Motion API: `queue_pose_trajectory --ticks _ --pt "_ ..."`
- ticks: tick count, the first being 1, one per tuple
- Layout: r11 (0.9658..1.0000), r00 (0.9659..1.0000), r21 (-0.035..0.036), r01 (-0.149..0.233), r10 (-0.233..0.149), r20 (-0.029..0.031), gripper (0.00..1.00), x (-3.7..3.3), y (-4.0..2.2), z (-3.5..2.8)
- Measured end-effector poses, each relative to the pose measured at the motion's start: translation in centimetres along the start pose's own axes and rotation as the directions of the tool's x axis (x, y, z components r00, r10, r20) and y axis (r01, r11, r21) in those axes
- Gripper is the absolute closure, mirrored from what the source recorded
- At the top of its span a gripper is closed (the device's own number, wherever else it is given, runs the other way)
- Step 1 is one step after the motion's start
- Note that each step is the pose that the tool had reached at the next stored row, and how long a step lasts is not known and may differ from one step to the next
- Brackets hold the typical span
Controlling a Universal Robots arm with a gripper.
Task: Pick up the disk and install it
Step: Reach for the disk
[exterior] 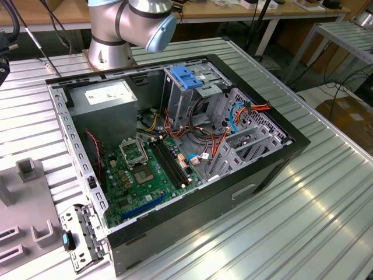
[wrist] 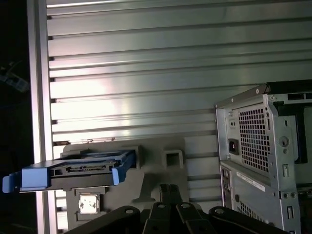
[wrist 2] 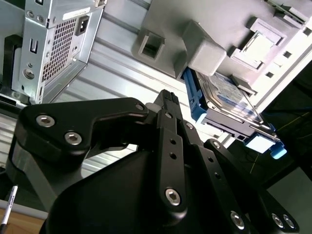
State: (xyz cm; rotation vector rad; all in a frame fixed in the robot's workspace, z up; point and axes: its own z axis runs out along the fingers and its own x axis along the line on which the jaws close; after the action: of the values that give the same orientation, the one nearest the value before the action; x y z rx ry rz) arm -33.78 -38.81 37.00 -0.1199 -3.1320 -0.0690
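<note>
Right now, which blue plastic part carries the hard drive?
The one on the grey fixture outside the case: the disk sits between its blue rails. The blue bracket atop the drive cage holds none.

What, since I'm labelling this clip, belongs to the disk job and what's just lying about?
Job: disk, grey holder under it, open computer case, drive cage.
Lying about: loose metal bracket, cardboard box.
</note>
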Motion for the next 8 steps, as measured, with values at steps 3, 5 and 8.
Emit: queue_pose_trajectory --ticks 3,5,8 --pt "1.0 1.0 -0.0001 0.0 0.0 -0.001 0.89 0.51 0.03 0.01" --pt "1.0 1.0 0.0001 0.0 0.0 -0.0043 0.89 0.79 0.06 0.03" --pt "1.0 0.9999 0.0004 0.0 0.0 -0.0103 0.89 1.18 0.07 0.04"
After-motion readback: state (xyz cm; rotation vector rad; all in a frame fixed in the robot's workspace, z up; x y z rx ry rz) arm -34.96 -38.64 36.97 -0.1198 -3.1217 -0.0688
